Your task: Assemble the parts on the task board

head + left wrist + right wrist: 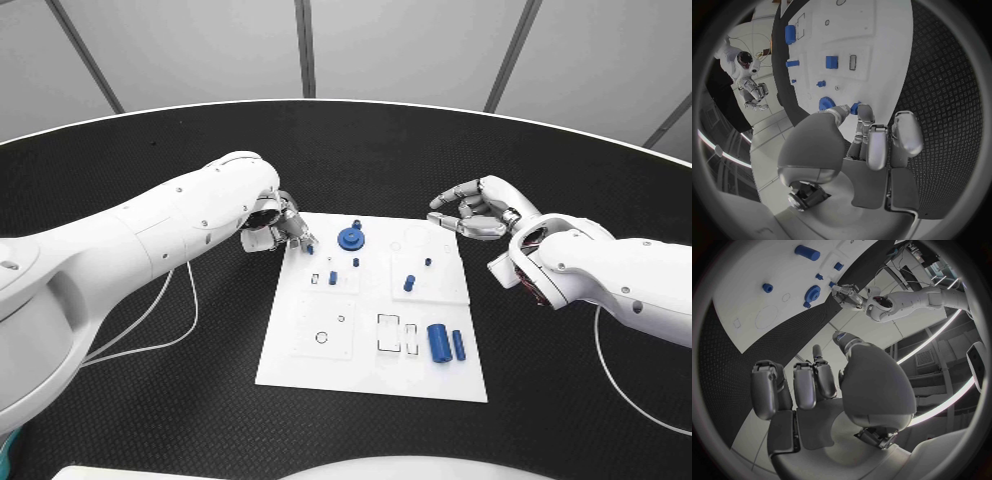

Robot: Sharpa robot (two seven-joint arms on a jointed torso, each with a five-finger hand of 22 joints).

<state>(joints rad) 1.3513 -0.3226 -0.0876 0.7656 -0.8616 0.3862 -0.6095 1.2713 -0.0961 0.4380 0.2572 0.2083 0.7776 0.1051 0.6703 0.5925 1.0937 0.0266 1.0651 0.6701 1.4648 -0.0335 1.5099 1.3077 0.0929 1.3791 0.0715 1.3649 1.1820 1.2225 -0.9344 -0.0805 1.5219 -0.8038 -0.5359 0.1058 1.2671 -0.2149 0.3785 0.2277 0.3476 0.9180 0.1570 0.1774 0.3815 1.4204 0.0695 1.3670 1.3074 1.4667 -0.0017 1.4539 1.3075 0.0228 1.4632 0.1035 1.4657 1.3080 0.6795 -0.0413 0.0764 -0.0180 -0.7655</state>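
The white task board (296,365) lies mid-table. My left hand (277,225) hovers at its far left corner, thumb and a finger closing around a small blue peg (854,107) on the board. Beside it stands a round blue gear piece (351,238). My right hand (473,210) hangs off the board's far right corner, fingers loosely curled and apart, holding nothing. A blue cylinder (436,341) and a blue bar (459,345) lie near the board's near right side. Small blue pieces (332,278) (410,283) sit mid-board.
The black table (173,420) surrounds the board. White cables trail across it by my left arm (152,330) and by my right arm (627,385). The board's near left part (325,335) carries only outlines and small holes.
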